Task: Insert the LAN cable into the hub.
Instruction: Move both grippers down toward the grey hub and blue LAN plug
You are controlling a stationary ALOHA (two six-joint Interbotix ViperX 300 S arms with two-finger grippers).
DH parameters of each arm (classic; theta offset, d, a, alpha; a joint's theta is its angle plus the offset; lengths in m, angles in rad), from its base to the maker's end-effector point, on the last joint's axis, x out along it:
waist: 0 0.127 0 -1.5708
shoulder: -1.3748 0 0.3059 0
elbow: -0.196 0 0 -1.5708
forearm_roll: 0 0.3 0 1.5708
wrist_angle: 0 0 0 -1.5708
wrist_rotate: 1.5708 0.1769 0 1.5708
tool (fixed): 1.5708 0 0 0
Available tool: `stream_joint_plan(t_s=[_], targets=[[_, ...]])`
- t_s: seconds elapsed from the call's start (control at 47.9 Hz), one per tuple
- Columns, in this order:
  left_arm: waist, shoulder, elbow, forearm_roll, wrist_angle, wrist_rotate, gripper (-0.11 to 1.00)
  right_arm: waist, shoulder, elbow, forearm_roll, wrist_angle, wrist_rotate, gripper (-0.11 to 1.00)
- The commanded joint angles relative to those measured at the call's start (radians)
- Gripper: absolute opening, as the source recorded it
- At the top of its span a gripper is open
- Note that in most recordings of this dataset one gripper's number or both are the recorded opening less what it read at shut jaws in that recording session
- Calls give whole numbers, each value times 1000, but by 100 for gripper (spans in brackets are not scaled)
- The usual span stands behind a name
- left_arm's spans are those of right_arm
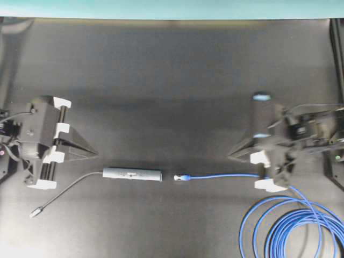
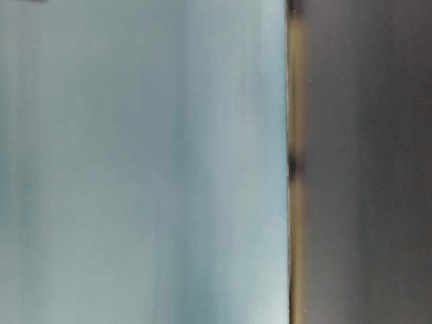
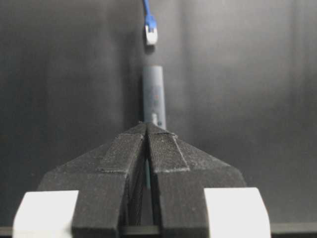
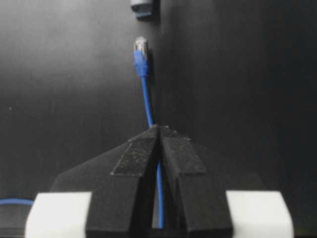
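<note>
The LAN cable (image 1: pixel 290 226) is lying coiled at the dark counter's (image 1: pixel 172 80) right, its plug (image 1: pixel 179 177) facing the hub (image 1: pixel 132 174) across a small gap. We are starting: both the left hand (image 1: pixel 88 151) and right hand (image 1: pixel 236 153) are sitting closed, empty. Next we are needing opened hands. The hub's grey cord (image 1: pixel 64 192) is trailing clear; nothing is blocking.

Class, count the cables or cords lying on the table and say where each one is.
2. The blue LAN cable runs from centre to coils at lower right; the hub has a grey cord trailing lower left. None seems hidden.
</note>
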Motion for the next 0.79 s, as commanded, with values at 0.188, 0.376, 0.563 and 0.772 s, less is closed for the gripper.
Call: stream_joint_plan(t_s=[0.188,0.376,0.563,0.772], targets=[[-2,84,-15,3,-8,-31,0,31,94,-17,-5,-75,2,53],[-5,152,-9,3,-75,-66,1,43,129,-8,-9,-149,2,85],[-8,192,26,3,-219,-81,35,43,146,15,-20,-229,2,83],[-17,258,77,3,-385,-92,84,43,143,35,-18,-296,6,83]])
